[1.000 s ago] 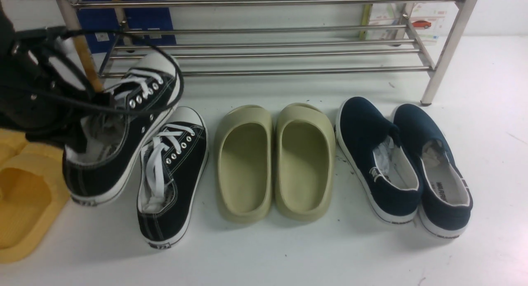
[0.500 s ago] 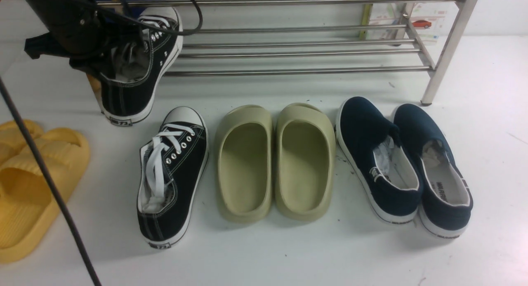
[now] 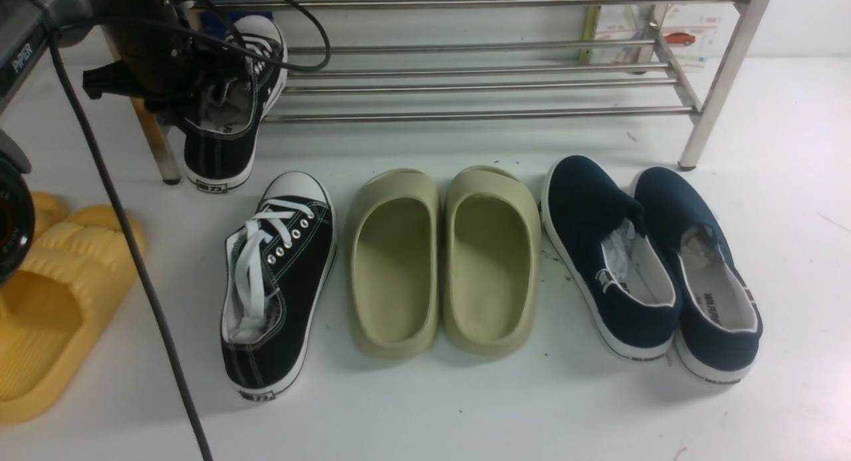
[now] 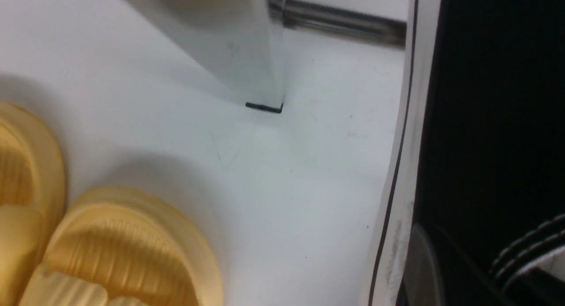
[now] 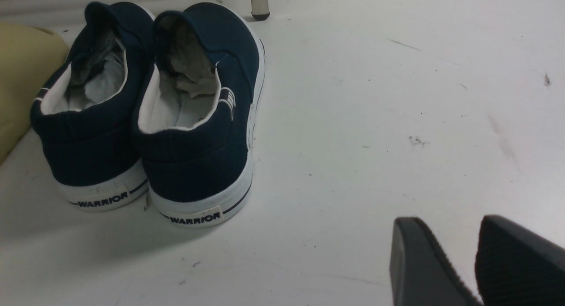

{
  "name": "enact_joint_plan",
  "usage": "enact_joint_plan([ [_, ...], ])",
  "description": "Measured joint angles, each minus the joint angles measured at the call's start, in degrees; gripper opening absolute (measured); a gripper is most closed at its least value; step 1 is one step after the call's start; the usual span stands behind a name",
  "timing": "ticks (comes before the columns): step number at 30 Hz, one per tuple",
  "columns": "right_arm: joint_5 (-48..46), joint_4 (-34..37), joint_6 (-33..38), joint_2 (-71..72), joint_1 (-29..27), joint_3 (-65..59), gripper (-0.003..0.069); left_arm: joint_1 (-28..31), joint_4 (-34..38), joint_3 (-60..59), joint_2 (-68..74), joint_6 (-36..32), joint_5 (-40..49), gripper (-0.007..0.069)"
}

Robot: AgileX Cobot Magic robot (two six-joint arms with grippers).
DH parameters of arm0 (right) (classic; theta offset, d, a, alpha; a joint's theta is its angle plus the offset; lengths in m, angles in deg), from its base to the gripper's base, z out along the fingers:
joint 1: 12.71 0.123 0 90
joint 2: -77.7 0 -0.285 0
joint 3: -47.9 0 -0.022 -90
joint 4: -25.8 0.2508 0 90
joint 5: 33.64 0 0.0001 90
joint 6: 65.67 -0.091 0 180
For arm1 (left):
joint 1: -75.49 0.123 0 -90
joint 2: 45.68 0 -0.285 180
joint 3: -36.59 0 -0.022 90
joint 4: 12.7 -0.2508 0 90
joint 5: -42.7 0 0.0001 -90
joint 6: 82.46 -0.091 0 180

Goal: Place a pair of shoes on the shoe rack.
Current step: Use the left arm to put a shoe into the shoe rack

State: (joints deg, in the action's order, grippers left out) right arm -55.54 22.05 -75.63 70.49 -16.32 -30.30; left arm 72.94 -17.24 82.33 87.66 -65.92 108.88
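Fingers: left gripper (image 3: 199, 102) clamps sneaker (image 3: 219, 152) at shoe rack (image 3: 465, 117) edge | right gripper (image 5: 454, 235) narrowly parted over floor (image 5: 397, 120)

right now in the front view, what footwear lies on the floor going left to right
yellow slides → black sneaker on the floor → olive slides → navy slip-ons. The other black sneaker, up at the shoe rack, is held in the left gripper, so it is left out.

Olive slides (image 3: 399, 268) lie between yellow slides (image 3: 60, 275) and navy slip-ons (image 3: 585, 208).
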Motion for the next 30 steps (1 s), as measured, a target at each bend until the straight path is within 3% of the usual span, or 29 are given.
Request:
enact_joint_plan([
  [15, 0.00, 0.00, 0.00, 0.00, 0.00, 0.00, 0.0239, -0.27, -0.74, 0.13, 0.06, -0.05, -7.83, 0.0001],
  [21, 0.00, 0.00, 0.00, 0.00, 0.00, 0.00, 0.0239, -0.27, -1.18, 0.58, 0.06, 1.68, -9.04, 0.0103],
  [26, 0.00, 0.00, 0.00, 0.00, 0.00, 0.00, 0.0239, -0.27, -1.31, 0.58, 0.06, 2.37, -8.95, 0.0257],
  [30, 0.00, 0.00, 0.00, 0.00, 0.00, 0.00, 0.0239, -0.32, -1.44, 0.58, 0.06, 2.47, -7.80, 0.0306],
])
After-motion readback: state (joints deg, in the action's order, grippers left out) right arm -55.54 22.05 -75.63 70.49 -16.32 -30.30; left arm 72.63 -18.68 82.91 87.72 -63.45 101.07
